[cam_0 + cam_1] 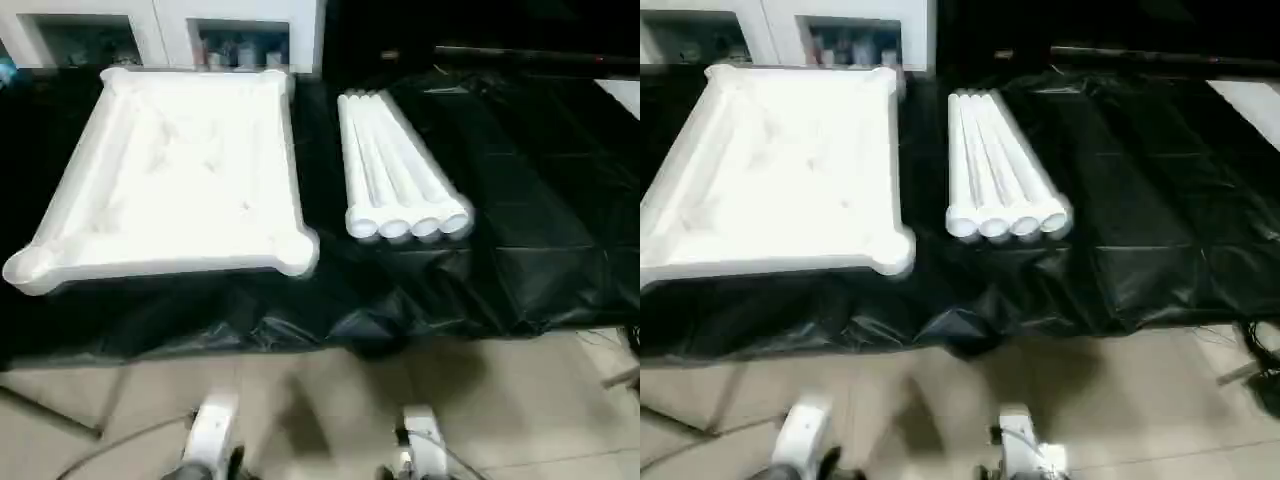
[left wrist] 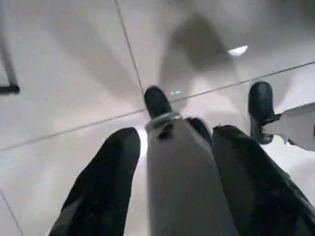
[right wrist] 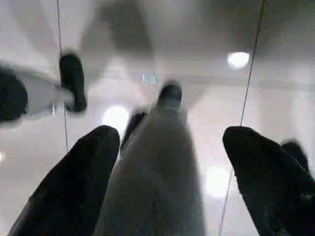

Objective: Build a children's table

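The children's table lies in parts on a black-covered surface. Its white top (image 1: 185, 170) rests upside down at the left, rim and rounded corner sockets facing up. Several white tube legs (image 1: 395, 170) lie side by side to its right, open ends toward me. My left gripper (image 2: 177, 135) hangs low over the floor, its black fingers (image 2: 106, 182) spread apart and nothing held. My right gripper (image 3: 172, 135) hangs the same way, open, with fingers (image 3: 74, 182) wide. Both are well short of the parts.
The black sheet (image 1: 520, 200) drapes over the front edge above the pale tiled floor (image 1: 520, 400). A white cabinet with glass doors (image 1: 235, 35) stands behind the top. My own grey legs and black feet (image 2: 157, 101) show beneath the grippers.
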Robot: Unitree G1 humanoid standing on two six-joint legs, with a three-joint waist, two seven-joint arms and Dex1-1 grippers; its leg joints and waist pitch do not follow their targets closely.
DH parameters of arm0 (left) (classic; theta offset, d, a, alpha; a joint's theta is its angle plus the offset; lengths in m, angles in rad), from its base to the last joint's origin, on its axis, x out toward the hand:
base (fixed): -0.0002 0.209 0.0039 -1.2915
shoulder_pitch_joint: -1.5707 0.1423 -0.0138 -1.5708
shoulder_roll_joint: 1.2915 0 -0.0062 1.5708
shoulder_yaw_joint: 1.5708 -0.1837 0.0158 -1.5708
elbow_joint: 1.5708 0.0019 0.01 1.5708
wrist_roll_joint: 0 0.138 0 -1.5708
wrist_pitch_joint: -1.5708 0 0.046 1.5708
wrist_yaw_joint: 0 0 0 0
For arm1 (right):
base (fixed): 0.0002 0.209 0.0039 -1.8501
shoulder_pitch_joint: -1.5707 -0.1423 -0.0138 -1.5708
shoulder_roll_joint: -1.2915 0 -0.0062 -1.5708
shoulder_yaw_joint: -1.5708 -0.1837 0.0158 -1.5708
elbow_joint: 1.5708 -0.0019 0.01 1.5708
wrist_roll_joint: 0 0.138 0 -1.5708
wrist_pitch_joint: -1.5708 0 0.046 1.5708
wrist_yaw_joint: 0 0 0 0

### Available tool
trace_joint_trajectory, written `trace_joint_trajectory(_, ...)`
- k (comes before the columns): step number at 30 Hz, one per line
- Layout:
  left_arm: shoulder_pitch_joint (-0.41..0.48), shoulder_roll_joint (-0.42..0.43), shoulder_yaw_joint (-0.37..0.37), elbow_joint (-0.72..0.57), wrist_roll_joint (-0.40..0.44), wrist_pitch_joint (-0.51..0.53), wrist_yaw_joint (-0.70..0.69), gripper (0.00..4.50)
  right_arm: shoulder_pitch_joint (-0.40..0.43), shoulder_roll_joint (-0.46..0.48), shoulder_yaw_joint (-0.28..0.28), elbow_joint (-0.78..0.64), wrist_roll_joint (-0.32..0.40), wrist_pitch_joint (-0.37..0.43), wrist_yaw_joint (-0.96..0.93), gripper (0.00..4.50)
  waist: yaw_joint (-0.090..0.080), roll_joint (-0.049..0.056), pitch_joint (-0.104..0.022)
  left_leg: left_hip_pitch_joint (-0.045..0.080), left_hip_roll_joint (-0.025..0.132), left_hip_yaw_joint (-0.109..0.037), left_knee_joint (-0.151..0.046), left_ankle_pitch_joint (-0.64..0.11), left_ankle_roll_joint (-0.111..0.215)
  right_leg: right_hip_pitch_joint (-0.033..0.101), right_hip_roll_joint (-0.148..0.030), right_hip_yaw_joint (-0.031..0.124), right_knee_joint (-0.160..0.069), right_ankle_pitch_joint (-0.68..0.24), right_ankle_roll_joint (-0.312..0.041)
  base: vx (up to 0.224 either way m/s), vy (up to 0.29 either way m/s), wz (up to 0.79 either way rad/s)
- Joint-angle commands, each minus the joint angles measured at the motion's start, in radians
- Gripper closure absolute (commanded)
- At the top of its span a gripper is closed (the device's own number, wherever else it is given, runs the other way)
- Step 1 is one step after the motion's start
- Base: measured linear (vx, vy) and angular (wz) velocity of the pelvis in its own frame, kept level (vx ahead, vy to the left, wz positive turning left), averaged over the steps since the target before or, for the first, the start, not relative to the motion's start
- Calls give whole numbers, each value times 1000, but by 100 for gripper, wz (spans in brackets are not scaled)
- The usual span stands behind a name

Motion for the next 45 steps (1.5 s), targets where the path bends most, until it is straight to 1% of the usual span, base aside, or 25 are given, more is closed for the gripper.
trace_joint_trajectory(1, 35, -7, 8, 37, 0, 20, 14, 178, 25, -3, 1, 31, -13, 8, -17, 75, 4, 2, -41, 14, 76, -32, -54, -55, 52, 19, -100, 41, -52, 187, -258, 0, 0, 0)
trace_joint_trajectory(2, 33, -8, 8, 37, 1, 17, 16, 178, 24, -2, -9, 31, -3, 10, -17, 75, 2, 0, -54, 9, 70, -30, -39, 36, 100, 26, -95, 38, -34, 384, -275, 0, 0, 0)
trace_joint_trajectory(4, 29, -7, 4, 35, 5, 9, 17, 178, 21, -3, -13, 31, 1, 11, -14, 75, -1, -4, -52, 8, 70, -29, -35, 56, 137, 22, -92, 33, -29, 497, -285, 0, 0, 0)
trace_joint_trajectory(5, 28, -7, 5, 34, 4, 7, 13, 178, 18, -6, -17, 29, 5, 12, -10, 75, 0, -2, -50, 6, 70, -30, -35, 42, 140, 22, -94, 32, -28, 492, -288, 0, 0, 0)
trace_joint_trajectory(6, 8, -10, 14, 65, 3, 0, 10, 178, 7, -10, -35, 35, 7, 13, -1, 75, 0, -5, -48, 8, 73, -29, -38, -11, 140, 20, -97, 33, -34, 435, -293, 0, 0, 0)
trace_joint_trajectory(7, 5, -10, 16, 70, 3, -1, 9, 178, 6, -10, -38, 36, 7, 13, 1, 75, 0, -2, -46, 11, 76, -30, -42, -62, 129, 18, -98, 34, -41, 346, -298, 0, 0, 0)
trace_joint_trajectory(9, -12, -11, 24, 102, 7, -5, 13, 178, -5, -12, -52, 42, -6, 13, 7, 75, -1, 2, -37, 16, 83, -33, -55, -165, 80, 12, -97, 35, -56, 132, -301, 0, 0, 0)
trace_joint_trajectory(12, -17, -9, 23, 111, 15, -13, 24, 178, -9, -11, -59, 42, -16, 2, 6, 75, -1, 4, -36, 18, 84, -35, -60, -212, 32, 9, -98, 40, -64, 32, -291, 0, 0, 0)
trace_joint_trajectory(16, -23, -9, 46, 101, -5, -54, 36, 178, -16, -9, -59, 38, -20, -39, 23, 75, 1, 2, -38, 14, 80, -34, -54, -161, 50, 11, -99, 40, -59, 98, -286, 0, 0, 0)
trace_joint_trajectory(17, -26, -7, 59, 99, -9, -92, 38, 178, -12, -2, -38, 30, -57, -109, -2, 75, 1, 2, -39, 12, 79, -33, -53, -148, 57, 12, -99, 40, -57, 115, -286, 0, 0, 0)
trace_joint_trajectory(20, -25, 0, 87, 90, -31, -142, 27, 178, 6, 7, 14, 17, -126, -209, -70, 75, 2, 2, -42, 11, 78, -33, -48, -94, 81, 11, -97, 36, -49, 188, -290, 0, 0, 0)
trace_joint_trajectory(23, -5, 32, 93, 53, -33, -217, 11, 178, 19, 11, -39, 0, -69, -252, 33, 75, 6, -6, -44, 10, 78, -31, -45, -99, 105, 14, -99, 36, -45, 226, -288, 0, 0, 0)
trace_joint_trajectory(24, 1, 43, 84, 47, -22, -228, 10, 178, 20, 10, -62, -7, -42, -252, 91, 75, 5, -3, -41, 9, 79, -32, -47, -127, 125, 12, -96, 36, -47, 209, -280, 0, 0, 0)
trace_joint_trajectory(26, 19, 69, 100, 39, -26, -224, 8, 178, 25, 2, -72, -18, -38, -269, 127, 75, 5, -4, -41, 9, 82, -34, -49, -126, 126, 13, -96, 35, -45, 197, -278, 0, 0, 0)
trace_joint_trajectory(31, 57, 83, 107, 19, -24, -281, -8, 178, 49, -6, -38, -32, -73, -319, 162, 75, 3, -3, -35, 12, 83, -32, -52, -143, 113, 6, -93, 35, -50, 149, -283, 0, 0, 0)
trace_joint_trajectory(34, 110, 79, 112, -71, -42, -358, -56, 178, 72, -14, -36, -79, -74, -394, 203, 75, 6, -5, -27, 12, 85, -32, -57, -194, 94, 2, -97, 39, -59, 71, -280, 0, 0, 0)
trace_joint_trajectory(35, 161, 74, 121, -166, -70, -382, -95, 178, 98, -24, -34, -150, -61, -427, 244, 75, 7, -6, -26, 13, 87, -33, -57, -197, 92, 2, -98, 39, -59, 66, -280, 0, 0, 0)
trace_joint_trajectory(37, 253, 71, 130, -337, -115, -404, -145, 178, 149, -44, -31, -274, -47, -454, 321, 75, 12, -12, -16, 3, 93, -35, -61, -207, 102, 4, -98, 40, -57, 78, -267, 0, 0, 0)
trace_joint_trajectory(38, 267, 73, 128, -360, -119, -402, -151, 178, 159, -48, -28, -294, -46, -454, 329, 75, 8, -13, -12, 3, 89, -32, -59, -188, 113, -1, -88, 39, -53, 112, -264, 0, 0, 0)
trace_joint_trajectory(39, 347, 83, 121, -489, -142, -390, -184, 178, 220, -72, -10, -408, -42, -455, 372, 75, 11, -16, -12, 2, 89, -32, -54, -172, 120, 3, -88, 40, -50, 143, -260, 0, 0, 0)
trace_joint_trajectory(40, 383, 90, 115, -544, -147, -392, -195, 178, 249, -84, -3, -463, -37, -452, 388, 75, 11, -17, -10, -3, 89, -30, -49, -129, 139, 1, -83, 39, -43, 232, -249, 0, 0, 0)
trace_joint_trajectory(41, 383, 90, 115, -544, -147, -392, -195, 178, 249, -84, -3, -463, -37, -452, 388, 75, 12, -17, -11, -3, 87, -30, -50, -121, 143, 0, -79, 37, -41, 257, -244, 0, 0, 0)
trace_joint_trajectory(43, 564, 136, 102, -796, -151, -400, -235, 178, 397, -149, 3, -730, 1, -409, 444, 75, 10, -22, 2, -4, 85, -30, -54, -166, 138, -3, -76, 37, -49, 234, -217, 0, 0, 0)
trace_joint_trajectory(44, 613, 148, 101, -863, -147, -402, -241, 178, 434, -165, -2, -796, 14, -390, 458, 75, 14, -23, 4, -5, 89, -33, -54, -177, 132, 1, -77, 40, -49, 232, -204, 0, 0, 0)
trace_joint_trajectory(45, 654, 154, 102, -920, -153, -389, -248, 178, 467, -180, -7, -852, 23, -375, 469, 75, 10, -25, 12, -5, 88, -33, -62, -211, 126, -4, -69, 39, -54, 205, -181, 0, 0, 0)
